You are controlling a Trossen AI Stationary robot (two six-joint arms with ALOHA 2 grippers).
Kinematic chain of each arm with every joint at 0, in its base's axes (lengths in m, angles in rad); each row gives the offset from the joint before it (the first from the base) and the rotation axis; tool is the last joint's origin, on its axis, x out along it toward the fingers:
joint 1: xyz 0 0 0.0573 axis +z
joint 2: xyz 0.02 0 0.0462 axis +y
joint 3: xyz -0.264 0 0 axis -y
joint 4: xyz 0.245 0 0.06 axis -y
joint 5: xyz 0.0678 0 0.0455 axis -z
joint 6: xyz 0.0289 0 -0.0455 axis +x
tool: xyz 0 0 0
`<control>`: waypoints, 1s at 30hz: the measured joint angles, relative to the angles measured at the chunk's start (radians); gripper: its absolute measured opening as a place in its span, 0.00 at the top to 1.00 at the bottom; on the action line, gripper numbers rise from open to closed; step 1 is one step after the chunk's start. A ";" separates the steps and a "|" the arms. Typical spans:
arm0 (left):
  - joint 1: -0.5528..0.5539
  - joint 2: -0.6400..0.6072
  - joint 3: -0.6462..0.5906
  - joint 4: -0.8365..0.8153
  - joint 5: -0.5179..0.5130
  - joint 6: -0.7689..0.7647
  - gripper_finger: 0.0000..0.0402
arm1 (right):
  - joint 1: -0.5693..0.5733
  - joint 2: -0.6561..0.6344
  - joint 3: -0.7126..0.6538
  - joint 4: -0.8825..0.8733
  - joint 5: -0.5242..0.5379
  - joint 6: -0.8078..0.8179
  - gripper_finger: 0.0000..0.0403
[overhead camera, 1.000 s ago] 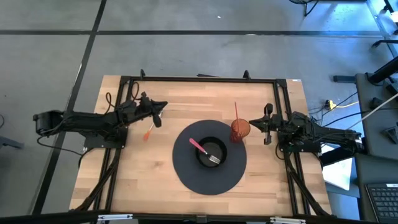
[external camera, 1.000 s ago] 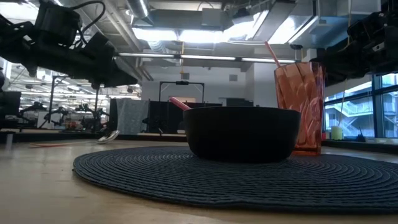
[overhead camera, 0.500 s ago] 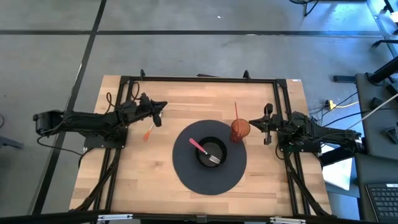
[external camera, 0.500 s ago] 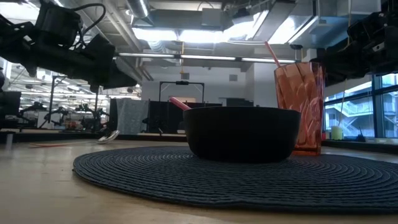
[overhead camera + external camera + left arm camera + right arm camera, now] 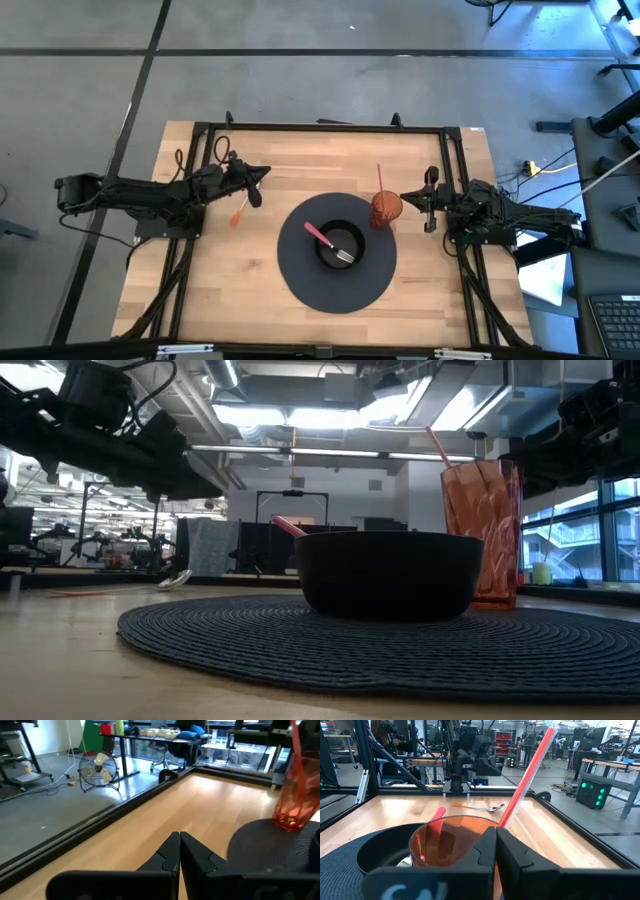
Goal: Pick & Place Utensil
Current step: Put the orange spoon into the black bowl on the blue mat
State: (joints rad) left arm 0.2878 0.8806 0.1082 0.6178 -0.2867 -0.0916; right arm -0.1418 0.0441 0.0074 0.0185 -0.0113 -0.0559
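High view first: we see the left hand (image 5: 256, 183) clenched on nothing, hovering above the light wooden surface (image 5: 220, 270), well to the left of the round dark woven mat (image 5: 300, 275). Just beside that hand lies an orange-handled metal spoon (image 5: 238, 212), off the mat. On the mat sits a black bowl (image 5: 326, 250) holding a pink-handled fork (image 5: 330, 243). Our right hand (image 5: 428, 200) is clenched and empty, just right of the orange tumbler (image 5: 386, 209) with its red straw (image 5: 379, 179) at the mat's rim.
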 joint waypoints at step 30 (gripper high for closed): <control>-0.427 0.010 0.373 -1.073 -0.602 -0.562 0.99 | 0.000 0.000 0.000 0.000 0.000 -0.001 0.97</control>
State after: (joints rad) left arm -0.1390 0.8908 0.4808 -0.4556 -0.8883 -0.6536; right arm -0.1418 0.0441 0.0074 0.0184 -0.0109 -0.0570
